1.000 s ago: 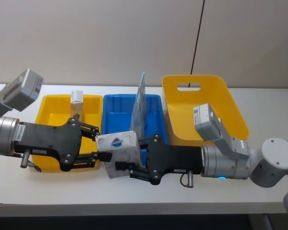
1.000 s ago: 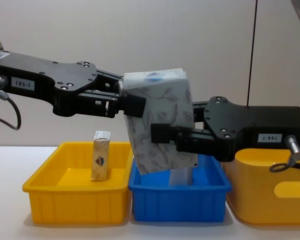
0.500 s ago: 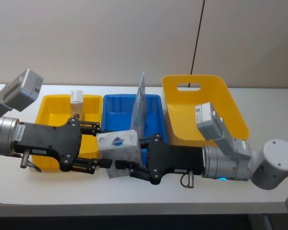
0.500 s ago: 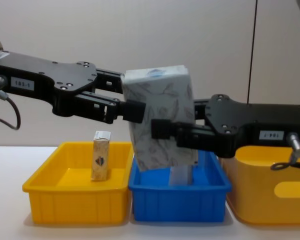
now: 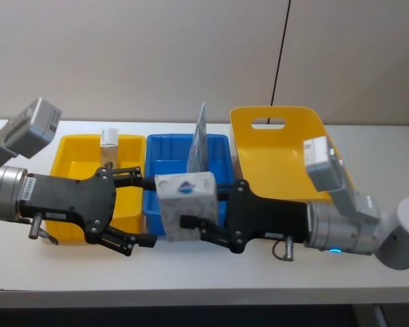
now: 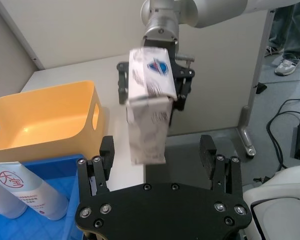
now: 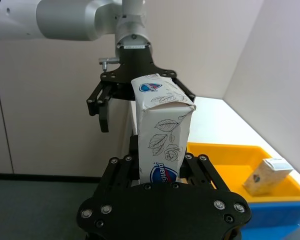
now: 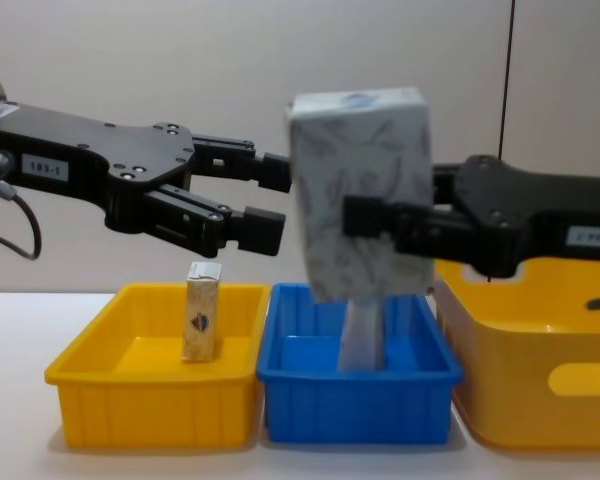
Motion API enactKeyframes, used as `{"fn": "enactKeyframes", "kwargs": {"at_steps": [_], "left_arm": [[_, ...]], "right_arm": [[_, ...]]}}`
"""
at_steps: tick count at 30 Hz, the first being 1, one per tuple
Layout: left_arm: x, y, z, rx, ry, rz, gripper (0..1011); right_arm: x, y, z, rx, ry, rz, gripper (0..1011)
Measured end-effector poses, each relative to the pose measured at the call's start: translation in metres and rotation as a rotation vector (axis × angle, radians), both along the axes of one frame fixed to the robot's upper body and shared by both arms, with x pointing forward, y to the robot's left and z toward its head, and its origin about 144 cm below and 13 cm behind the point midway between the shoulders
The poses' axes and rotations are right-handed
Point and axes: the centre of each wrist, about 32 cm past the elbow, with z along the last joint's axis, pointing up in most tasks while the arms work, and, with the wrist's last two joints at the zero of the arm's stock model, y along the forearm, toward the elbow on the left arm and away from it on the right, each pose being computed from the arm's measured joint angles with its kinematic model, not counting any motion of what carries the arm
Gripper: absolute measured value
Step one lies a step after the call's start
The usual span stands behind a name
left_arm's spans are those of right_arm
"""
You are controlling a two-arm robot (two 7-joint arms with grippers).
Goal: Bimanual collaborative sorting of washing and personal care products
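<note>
Cardboard construction, judged thin-walled and light. The box (image 5: 185, 204) should stay stiff along its edges, but its broad faces would likely buckle under a hard squeeze. The printed surface looks smooth and could slip, and because the box is tall it would swing if held near one end. The recommended hold is across the two narrow sides, about mid-height, with moderate force.

Right gripper (image 5: 203, 208): pinching the box from its side, fingers pressed against opposite faces. Left gripper (image 5: 146, 211): spread wide, holding nothing, just beside the box.

Position: the box hangs in the air, roughly upright, over the blue tray (image 8: 360, 405) and near the basket (image 5: 286, 146), clear of both.

Appearance: white, with grey leaf and flower outlines on all visible faces. One blue oval emblem sits on the top and another low on one side. In the right wrist view the top flaps look creased and slightly uneven.
</note>
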Motion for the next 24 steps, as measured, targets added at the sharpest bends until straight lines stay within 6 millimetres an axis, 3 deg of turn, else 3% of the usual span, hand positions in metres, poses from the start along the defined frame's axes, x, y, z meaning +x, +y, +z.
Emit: {"fn": "enactKeyframes", "kwargs": {"at_steps": [15,24], "left_arm": [[0.0,0.0,0.0,0.0,0.0,0.0,1001],[0.0,0.0,0.0,0.0,0.0,0.0,1001]], "right_arm": [[-0.02,-0.038,0.01,0.033,-0.011,-0.15,351],[-0.03,-0.049,0.011,0.053,-0.015,-0.273,351]]}}
